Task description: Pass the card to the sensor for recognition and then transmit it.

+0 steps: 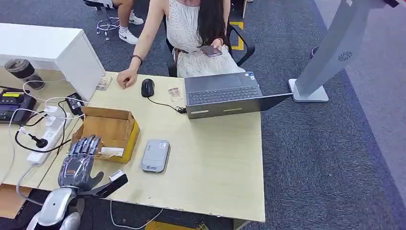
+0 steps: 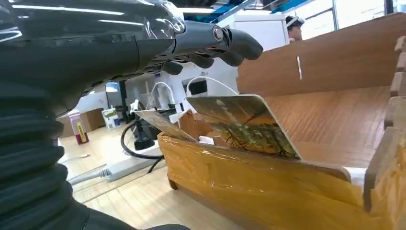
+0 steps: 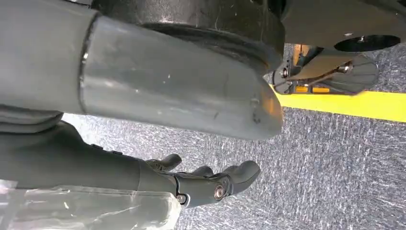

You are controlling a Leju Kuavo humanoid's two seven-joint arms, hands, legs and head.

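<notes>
Two hands to call: the left hand hovers at the near edge of the box, fingers stretched flat and holding nothing. Inside that box the card leans tilted against the near wall. Right hand hangs over carpet, fingers nearly straight, holding nothing; the sensor lies just right of the box.

An office. A pale wooden desk stands on grey carpet; at its far edge, top centre of the head view, a person sits in a swivel chair behind an open laptop with a wired mouse. A power strip with cables lies at left.
</notes>
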